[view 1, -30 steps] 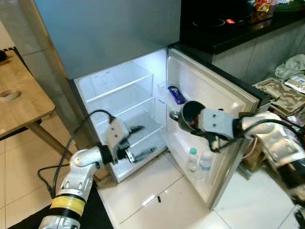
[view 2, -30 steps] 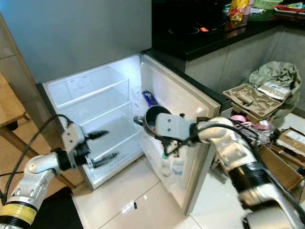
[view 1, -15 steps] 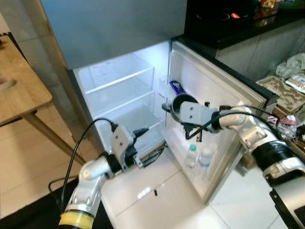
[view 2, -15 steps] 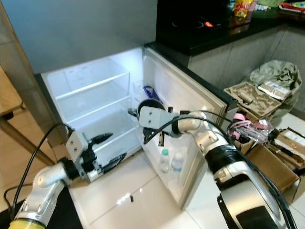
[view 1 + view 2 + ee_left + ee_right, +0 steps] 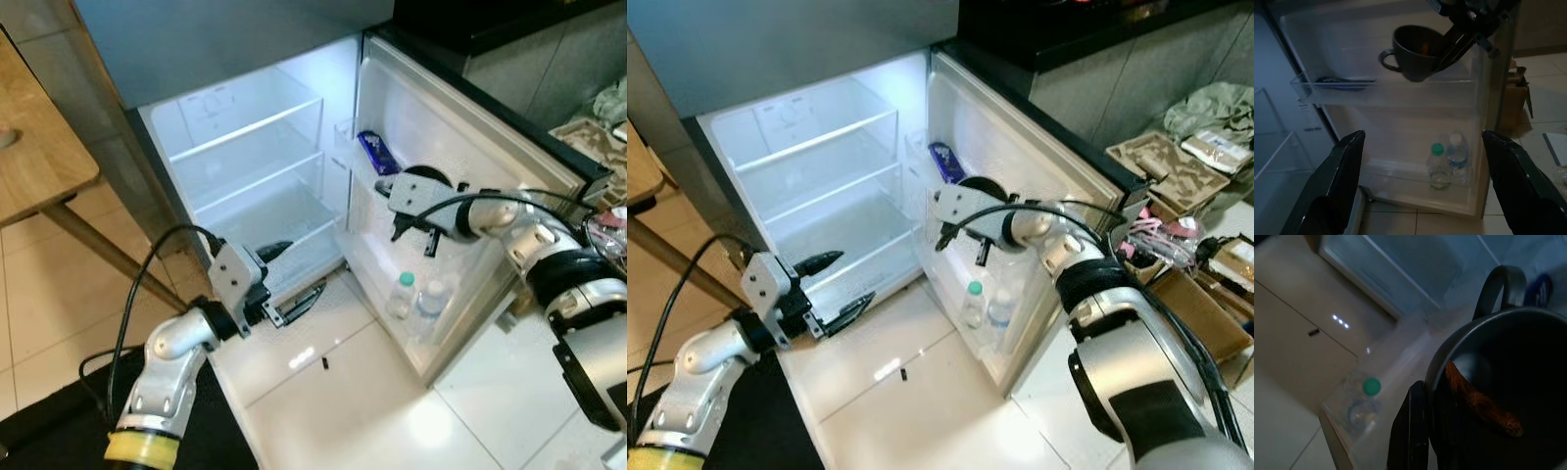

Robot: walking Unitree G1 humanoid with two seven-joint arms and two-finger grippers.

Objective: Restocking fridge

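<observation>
The fridge point(image 5: 245, 137) stands open with lit, bare glass shelves. My right gripper point(image 5: 1452, 45) is shut on the rim of a dark mug point(image 5: 427, 180) and holds it at the upper shelf of the fridge door point(image 5: 460, 147), near a blue packet point(image 5: 375, 152). Something reddish-brown lies inside the mug point(image 5: 1498, 382). My left gripper point(image 5: 292, 275) is open and holds nothing, low by the front of the fridge's bottom shelf. Two clear bottles point(image 5: 400, 294) stand in the lower door shelf.
A wooden table point(image 5: 39, 147) is at the left. Cardboard boxes and bags point(image 5: 1161, 166) crowd the floor to the right of the door, under a black counter point(image 5: 490, 20). A small dark scrap point(image 5: 324, 363) lies on the white tiles.
The camera has shifted. My right gripper has carried the mug further toward the door's upper shelf. My left gripper stays open, low at the fridge front.
</observation>
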